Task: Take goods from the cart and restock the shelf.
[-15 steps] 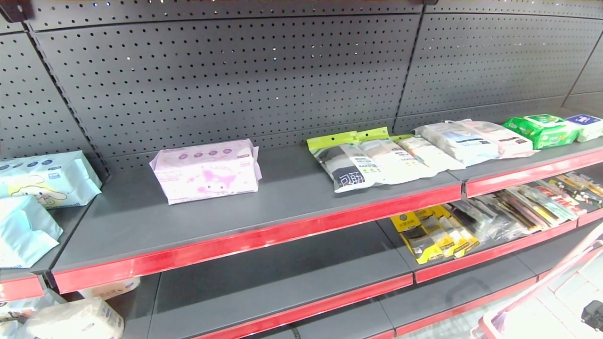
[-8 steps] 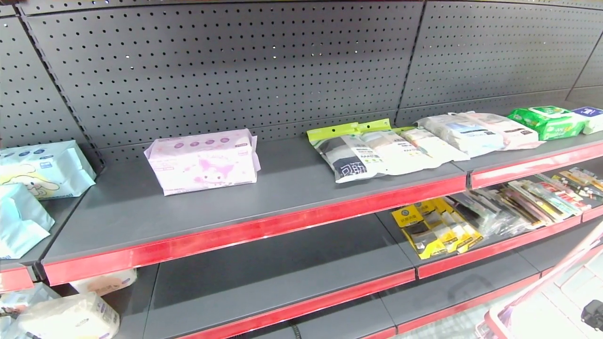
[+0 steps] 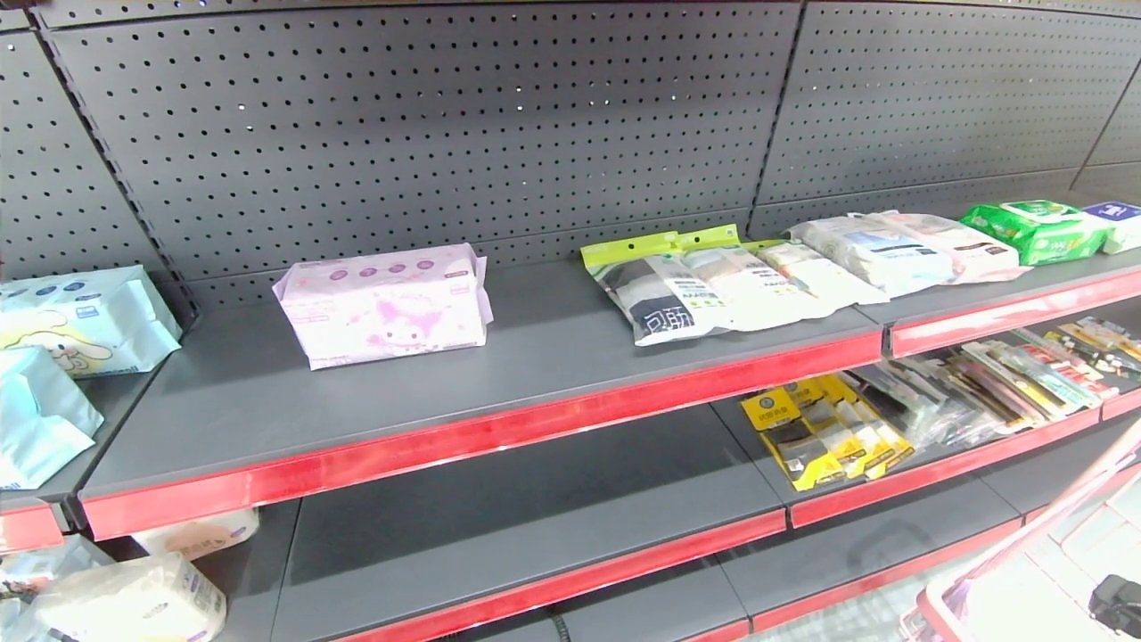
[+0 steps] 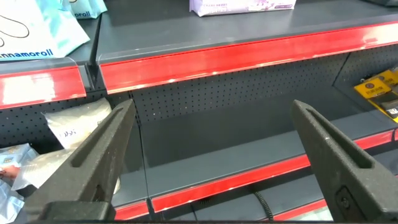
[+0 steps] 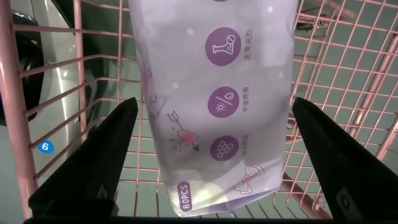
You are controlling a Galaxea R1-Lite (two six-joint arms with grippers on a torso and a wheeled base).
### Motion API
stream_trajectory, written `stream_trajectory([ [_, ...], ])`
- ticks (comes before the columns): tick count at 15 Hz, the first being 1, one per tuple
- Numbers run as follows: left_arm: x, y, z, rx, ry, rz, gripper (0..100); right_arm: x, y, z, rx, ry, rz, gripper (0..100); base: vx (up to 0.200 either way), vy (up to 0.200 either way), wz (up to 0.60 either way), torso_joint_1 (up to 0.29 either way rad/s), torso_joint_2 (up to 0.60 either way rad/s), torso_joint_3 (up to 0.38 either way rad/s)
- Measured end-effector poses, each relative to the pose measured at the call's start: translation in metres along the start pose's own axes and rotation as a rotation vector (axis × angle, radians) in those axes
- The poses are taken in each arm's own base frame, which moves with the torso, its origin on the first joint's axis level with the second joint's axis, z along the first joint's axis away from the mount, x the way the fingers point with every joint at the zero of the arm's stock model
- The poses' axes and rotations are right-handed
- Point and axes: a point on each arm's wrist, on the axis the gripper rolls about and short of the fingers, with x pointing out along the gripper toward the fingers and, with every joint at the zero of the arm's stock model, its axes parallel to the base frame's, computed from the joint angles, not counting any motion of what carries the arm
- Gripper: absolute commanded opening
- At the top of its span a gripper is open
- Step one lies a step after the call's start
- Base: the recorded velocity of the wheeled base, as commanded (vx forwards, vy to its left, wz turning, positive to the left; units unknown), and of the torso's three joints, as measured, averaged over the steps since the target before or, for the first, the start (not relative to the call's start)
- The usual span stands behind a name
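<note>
We see the right tool (image 5: 212,102) low inside the pink wire cart (image 5: 12,93), its two dark fingers spread wide with a lavender wipes pack (image 5: 217,143) between them. A thin gap shows on at least one side, so the pack is flanked, not pinched; it sits in the cart against the wire mesh.

The left tool (image 4: 212,106) faces the lower tiers of the shelf (image 3: 446,392) with its fingers likewise spread and nothing between them.

On the top tier, a pink pack (image 3: 383,303) printed with a cartoon figure lies flat toward the far side, close to the perforated back panel (image 3: 446,134). To its left, on the neighbouring section, we make out pale blue packs (image 3: 80,321). To its right, well apart from it, lie overlapping bags with green headers (image 3: 695,290), then whitish bags, and at the far right a green pack (image 3: 1034,230).

One tier lower on the right there are yellow-carded packets (image 3: 824,432) beside a row of slim carded items — too small for us to identify.
</note>
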Motion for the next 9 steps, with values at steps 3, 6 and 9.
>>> stream_trajectory([
  [3, 0.000, 0.000, 0.000, 0.000, 0.000, 0.000, 100, 0.008, -0.003, -0.002, 0.003, -0.001, 0.011, 100, 0.000, 0.000, 0.00, 0.000, 0.00, 0.000],
  [6, 0.000, 0.000, 0.000, 0.000, 0.000, 0.000, 100, 0.014, -0.004, -0.004, 0.011, 0.000, 0.027, 100, 0.000, 0.000, 0.00, 0.000, 0.00, 0.000],
  [9, 0.000, 0.000, 0.000, 0.000, 0.001, 0.000, 100, 0.018, -0.007, -0.006, 0.023, 0.009, 0.028, 100, 0.000, 0.000, 0.00, 0.000, 0.00, 0.000],
])
